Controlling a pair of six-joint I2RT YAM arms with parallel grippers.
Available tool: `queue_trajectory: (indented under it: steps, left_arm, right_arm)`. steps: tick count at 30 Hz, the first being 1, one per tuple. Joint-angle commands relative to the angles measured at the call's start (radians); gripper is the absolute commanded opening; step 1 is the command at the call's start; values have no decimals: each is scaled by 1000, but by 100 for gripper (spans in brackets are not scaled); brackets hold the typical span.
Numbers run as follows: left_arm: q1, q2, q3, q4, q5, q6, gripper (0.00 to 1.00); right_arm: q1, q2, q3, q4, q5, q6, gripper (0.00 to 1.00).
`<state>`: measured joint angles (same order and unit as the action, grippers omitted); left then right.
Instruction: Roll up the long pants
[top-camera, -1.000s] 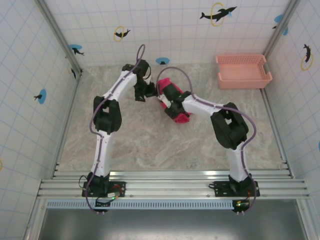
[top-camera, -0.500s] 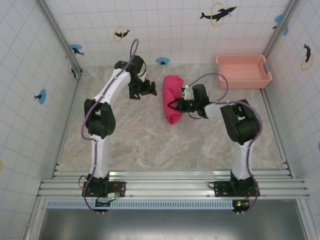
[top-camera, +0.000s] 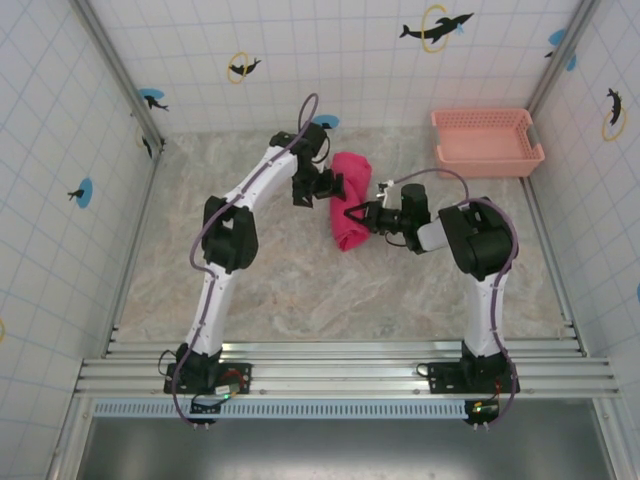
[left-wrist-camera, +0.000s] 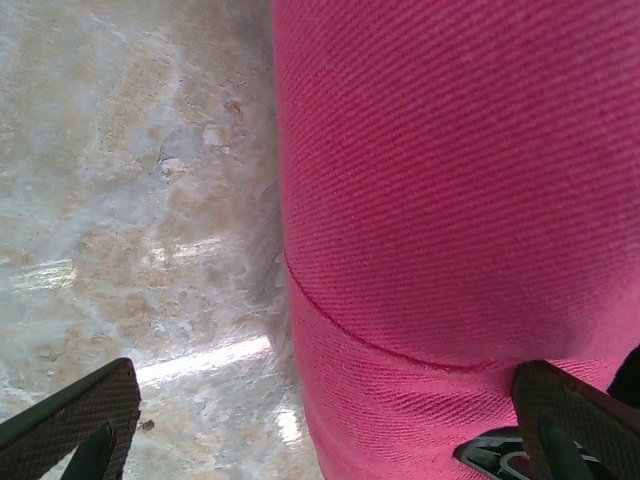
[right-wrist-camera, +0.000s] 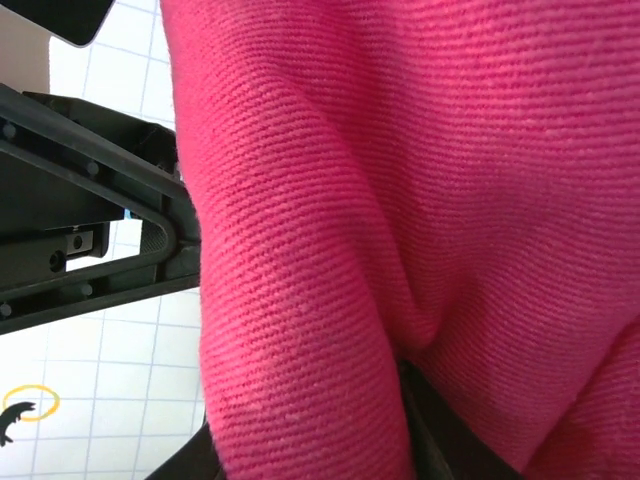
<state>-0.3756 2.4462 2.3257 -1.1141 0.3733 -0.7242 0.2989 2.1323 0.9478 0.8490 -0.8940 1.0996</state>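
Observation:
The long pants (top-camera: 347, 200) lie as a magenta-red rolled bundle on the marble table, a little behind its middle. My left gripper (top-camera: 327, 188) is at the roll's left side, open wide. In the left wrist view the pants (left-wrist-camera: 450, 200) lie between its spread fingertips (left-wrist-camera: 85, 410), and the left gripper (left-wrist-camera: 320, 378) is not clamped on them. My right gripper (top-camera: 357, 215) comes in from the right at the roll's middle. In the right wrist view a thick fold of the pants (right-wrist-camera: 400, 180) sits pinched in the right gripper (right-wrist-camera: 300, 445), its dark finger (right-wrist-camera: 445, 435) pressed into the cloth.
A salmon-pink lattice basket (top-camera: 490, 160) stands at the back right corner. Tiled walls with dolphin stickers close in the back and both sides. Bare marble table (top-camera: 300, 290) stretches from the roll to the near rail.
My right arm drew back from over the roll to its right side, keeping a pinch on the cloth. My left gripper swung out left, then came in against the roll, still open.

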Motion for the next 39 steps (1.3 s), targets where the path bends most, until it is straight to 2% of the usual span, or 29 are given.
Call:
queue_trajectory:
  steps: [1,4,8,13,18,22,30,33,35,36,38,39]
  left_arm:
    - [4,53,42,28,-17,-58,97]
    - [3,38,30,97,20,-95,97]
    - [-7,31,31,181,60,-149,97]
    - [-28,55,51,259,61,-184,97]
    - [-46,147,136,243,100,-201,98]
    - [-52,201,119,235,103,-216,97]
    - [-62,248,118,240,100,-257,96]
    - [-62,256,101,246,124,-261,83]
    - [-61,244,65,277,151,-263,55]
    - [-61,234,42,300,163,-271,45]
    - [-58,222,17,332,195,-285,44]
    - [-56,223,10,358,223,-289,39]
  right_arm:
    - [-1,82,-13,-382,4,-71,23]
    - [-7,96,16,-509,-10,-140,23]
    - [-17,116,32,-560,-34,-172,22]
    - [-21,126,69,-697,-52,-253,22]
    - [-22,136,79,-737,-80,-286,22]
    - [-21,133,89,-762,-91,-307,22]
    - [-14,117,166,-980,-119,-494,23]
    - [-6,114,221,-1090,-136,-582,29]
    - [-14,84,242,-1153,-119,-636,39]
    - [-23,62,247,-1163,-119,-650,46]
    - [-54,24,266,-1219,-103,-684,55]
    - [-74,6,280,-1243,-105,-701,60]
